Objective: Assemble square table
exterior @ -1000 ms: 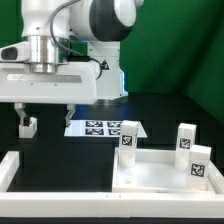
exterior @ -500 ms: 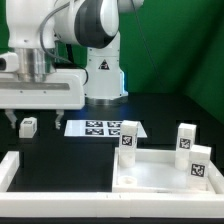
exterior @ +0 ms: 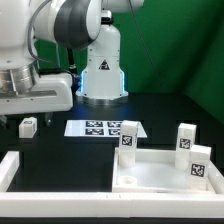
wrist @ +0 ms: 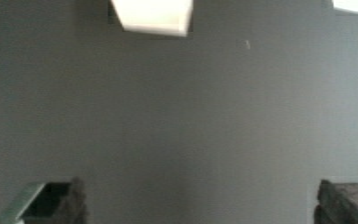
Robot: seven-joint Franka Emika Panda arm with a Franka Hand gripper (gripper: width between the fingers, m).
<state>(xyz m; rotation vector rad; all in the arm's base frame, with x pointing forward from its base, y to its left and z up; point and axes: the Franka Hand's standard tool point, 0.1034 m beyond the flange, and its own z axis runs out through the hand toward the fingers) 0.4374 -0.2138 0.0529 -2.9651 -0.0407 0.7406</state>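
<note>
The black table (exterior: 170, 110) carries everything. On it, one white square tabletop (exterior: 160, 172) with a raised rim lies at the exterior view's lower right. One long white rail (exterior: 14, 166) shows at the lower left corner, well apart from the tabletop's side. One flat marker board (exterior: 98, 127) with its printed tags lies behind the tabletop, toward the middle.

Four small white tagged legs are in sight. Three stand upright at the tabletop: one (exterior: 128, 142) at its far left corner, two (exterior: 186, 139) (exterior: 200, 165) on its right side. The fourth (exterior: 28, 126) sits alone on the table, left of the marker board.

The gripper (wrist: 197, 205) is above bare table, jaws spread wide, holding nothing; only one leg (wrist: 153, 15) shows at the edge of the wrist view.
</note>
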